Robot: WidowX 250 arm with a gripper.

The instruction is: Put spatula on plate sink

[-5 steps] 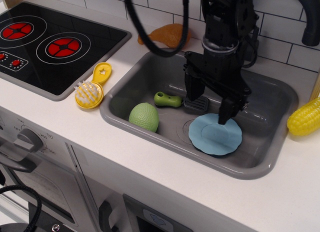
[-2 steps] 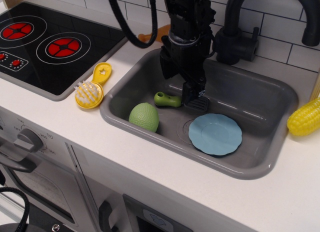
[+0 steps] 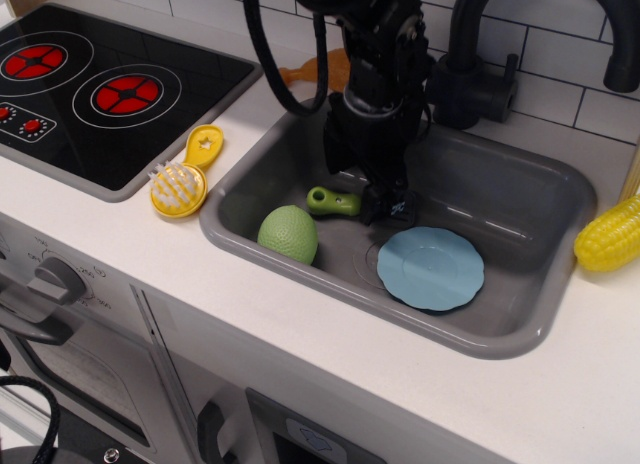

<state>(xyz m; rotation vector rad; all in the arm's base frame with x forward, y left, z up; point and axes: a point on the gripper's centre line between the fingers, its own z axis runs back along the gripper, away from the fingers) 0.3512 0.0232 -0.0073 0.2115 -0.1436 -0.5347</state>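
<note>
The olive-green spatula [image 3: 331, 200] lies on the floor of the grey sink [image 3: 520, 329], handle knob pointing left. Its dark head is hidden under my gripper. My black gripper [image 3: 366, 187] is low over that head end, jaws apart, one finger behind the spatula and one [image 3: 388, 198] in front of it. I cannot tell whether the fingers touch it. The light-blue plate [image 3: 431, 268] lies flat and bare in the sink, just right of the gripper. The black faucet [image 3: 482, 64] stands behind.
A pale green ball [image 3: 288, 232] sits in the sink left of the spatula. A yellow utensil [image 3: 186, 176] lies on the counter by the black hob [image 3: 90, 84]. A yellow corn cob [image 3: 610, 234] lies at the right edge, an orange toy [image 3: 322, 70] behind the sink.
My gripper moved left from above the plate to the spatula's head, then came down lower over it. The plate, once partly covered, now shows whole. The spatula has not moved.
</note>
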